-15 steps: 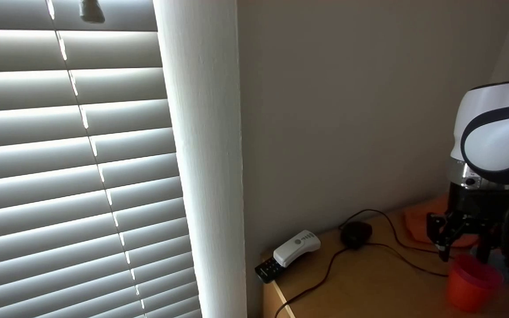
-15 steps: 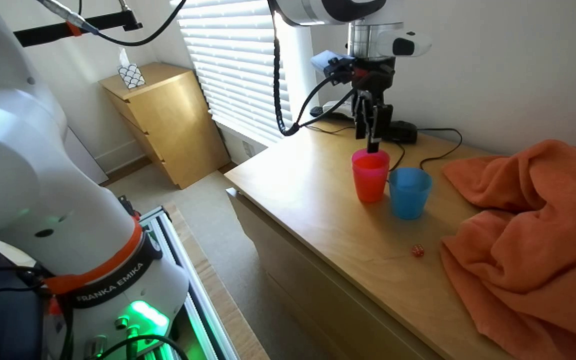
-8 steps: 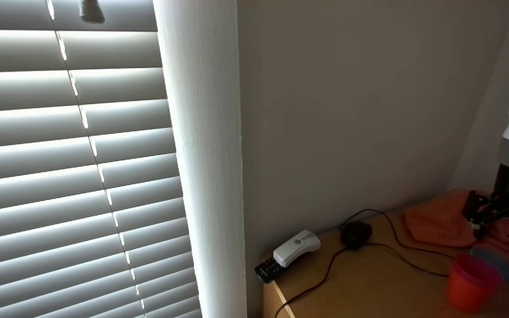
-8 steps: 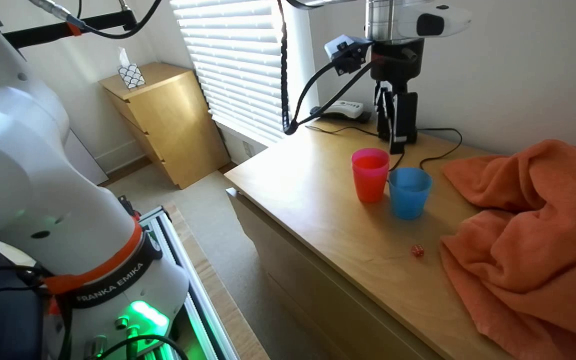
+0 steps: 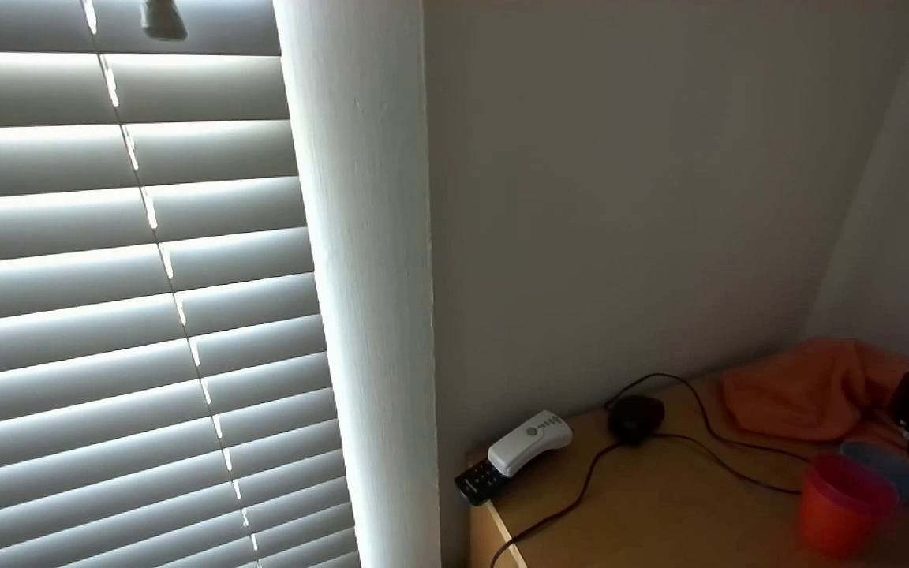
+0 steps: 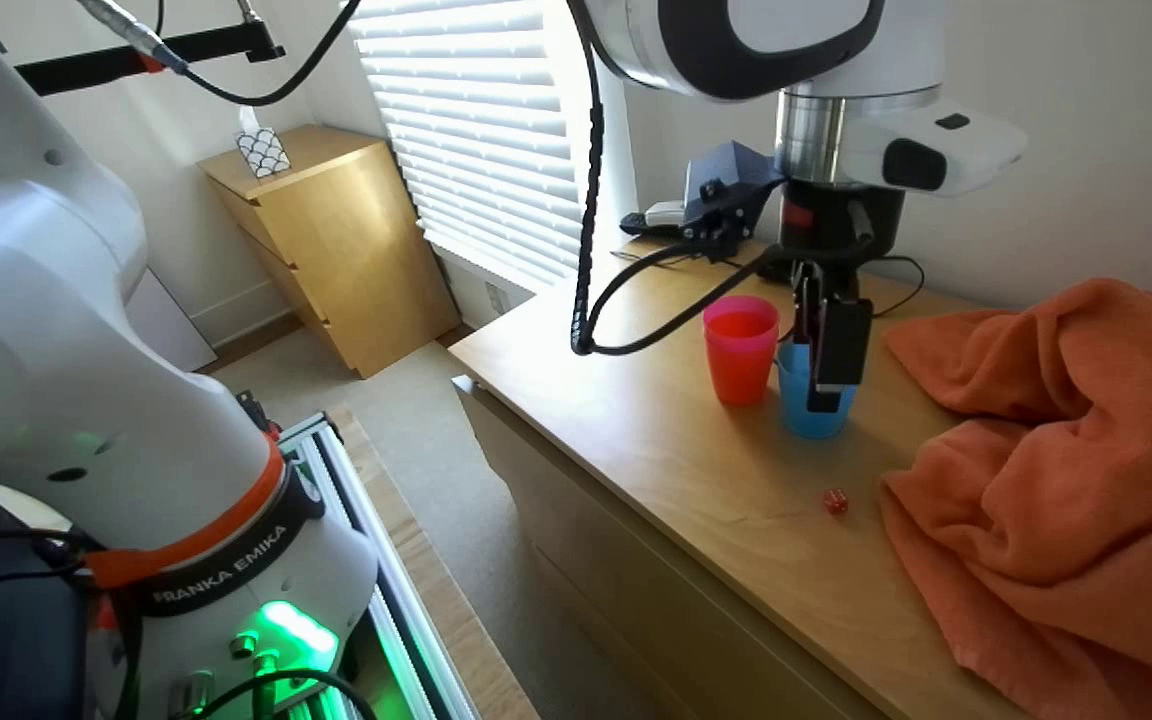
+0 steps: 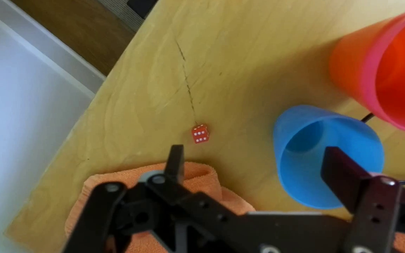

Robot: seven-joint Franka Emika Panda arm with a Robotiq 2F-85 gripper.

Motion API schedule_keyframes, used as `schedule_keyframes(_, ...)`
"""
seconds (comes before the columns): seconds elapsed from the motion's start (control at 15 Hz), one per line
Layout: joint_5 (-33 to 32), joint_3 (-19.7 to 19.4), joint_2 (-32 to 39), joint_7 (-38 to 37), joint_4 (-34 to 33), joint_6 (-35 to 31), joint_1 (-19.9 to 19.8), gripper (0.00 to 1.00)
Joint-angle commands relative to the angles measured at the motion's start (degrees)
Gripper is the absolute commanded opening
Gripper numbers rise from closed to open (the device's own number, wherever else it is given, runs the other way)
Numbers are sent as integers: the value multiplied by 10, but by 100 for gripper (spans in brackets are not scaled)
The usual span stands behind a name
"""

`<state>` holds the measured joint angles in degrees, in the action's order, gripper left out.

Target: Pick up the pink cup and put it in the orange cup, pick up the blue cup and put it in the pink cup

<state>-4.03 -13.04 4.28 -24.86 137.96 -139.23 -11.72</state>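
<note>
The blue cup [image 7: 306,160], seemingly the next to lift, is standing upright on the wooden top [image 7: 146,109]. In the wrist view, the gripper [image 7: 254,157] is hanging toward 9 o'clock from it, its jaws spread wide and holding nothing. One finger [image 7: 343,172] is overlapping the cup's mouth; whether it is reaching inside or only hovering above, I cannot tell. The cup's 9 o'clock side is appearing between the fingers, so I am advising to pinch this side, going straight down and closing softly, because it is looking thin. Inside the blue cup I am seeing no object, though the finger is hiding part. At 1 o'clock, just beside, the pink cup [image 7: 368,77] is sitting in the orange cup [image 7: 346,66], its rim showing, so the first half is looking finished. Farther, at 9 o'clock, a red die [image 7: 200,134] is lying.
</note>
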Motion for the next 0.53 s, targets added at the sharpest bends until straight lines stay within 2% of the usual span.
schedule_keyframes(0.0,63,2,23,39,16,-65,-4,100)
schedule_keyframes(0.2,112,9,47,74,13,-92,-3,100)
schedule_keyframes(0.27,124,11,56,82,10,-95,-3,75)
schedule_keyframes(0.33,135,13,61,91,10,-99,-3,73)
schedule_keyframes(0.47,144,15,70,98,8,-99,-2,56)
